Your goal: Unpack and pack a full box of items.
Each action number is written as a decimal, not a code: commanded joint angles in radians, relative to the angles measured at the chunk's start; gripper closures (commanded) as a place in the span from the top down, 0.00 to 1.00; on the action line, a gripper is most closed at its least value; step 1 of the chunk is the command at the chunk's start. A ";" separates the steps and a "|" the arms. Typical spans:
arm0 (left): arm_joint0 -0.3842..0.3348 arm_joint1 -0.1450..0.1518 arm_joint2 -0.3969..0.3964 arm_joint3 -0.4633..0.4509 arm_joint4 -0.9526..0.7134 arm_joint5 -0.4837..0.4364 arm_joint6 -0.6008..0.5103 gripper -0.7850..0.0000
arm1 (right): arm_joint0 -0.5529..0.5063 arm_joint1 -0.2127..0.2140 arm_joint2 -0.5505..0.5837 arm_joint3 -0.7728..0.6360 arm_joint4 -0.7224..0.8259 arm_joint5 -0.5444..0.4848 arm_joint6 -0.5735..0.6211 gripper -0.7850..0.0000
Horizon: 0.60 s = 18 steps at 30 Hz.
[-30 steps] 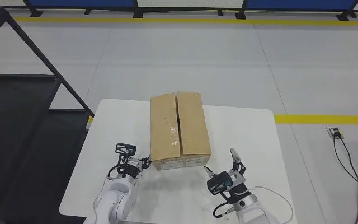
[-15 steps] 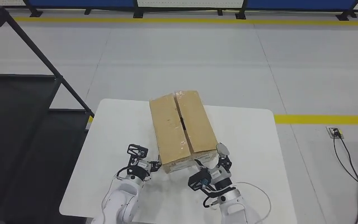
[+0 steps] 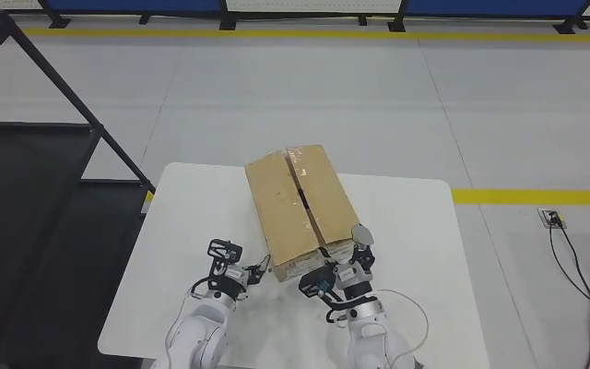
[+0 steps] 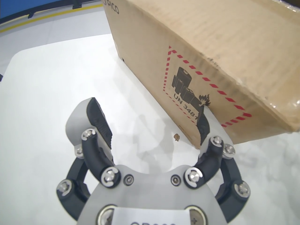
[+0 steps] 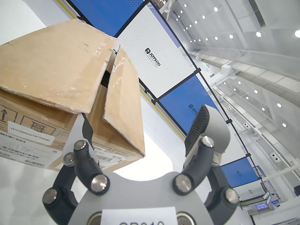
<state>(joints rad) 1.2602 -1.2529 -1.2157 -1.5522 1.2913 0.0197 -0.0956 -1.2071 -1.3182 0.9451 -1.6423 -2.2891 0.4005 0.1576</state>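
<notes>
One box [image 3: 300,198], its contents hidden inside, sits just ahead of two grippers. Both the left gripper [image 4: 147,111] and right gripper [image 5: 143,115] are spread open.

brown cardboard box [image 3: 300,208] with red dashed-border label [image 4: 199,87], white table [image 3: 184,240], grey floor [image 3: 277,92] with yellow line [image 3: 521,196]

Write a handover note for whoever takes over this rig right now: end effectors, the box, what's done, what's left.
Left end effector: open, empty, at the box's near left corner.
Right end effector: open, empty, at its near right corner.
Box: on the table, top flaps down, seam gapped.
Done: no items out.
Left: open flaps, unpack, repack.
</notes>
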 commanded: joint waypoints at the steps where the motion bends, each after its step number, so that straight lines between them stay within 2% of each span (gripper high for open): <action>1: 0.009 0.001 -0.010 -0.006 -0.002 0.000 0.002 1.00 | 0.008 -0.004 0.000 0.012 -0.025 -0.003 0.019 1.00; 7: 0.027 0.001 -0.028 -0.020 -0.005 -0.001 0.007 1.00 | 0.012 -0.013 0.010 0.019 -0.063 -0.023 0.045 1.00; 18: 0.041 -0.002 -0.034 -0.029 0.002 -0.007 0.012 1.00 | -0.014 -0.024 0.051 0.003 -0.104 0.006 0.066 1.00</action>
<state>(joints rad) 1.3001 -1.2547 -1.2492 -1.5806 1.2942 0.0129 -0.0844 -1.2196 -1.3413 0.9942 -1.6391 -2.3907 0.4081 0.2262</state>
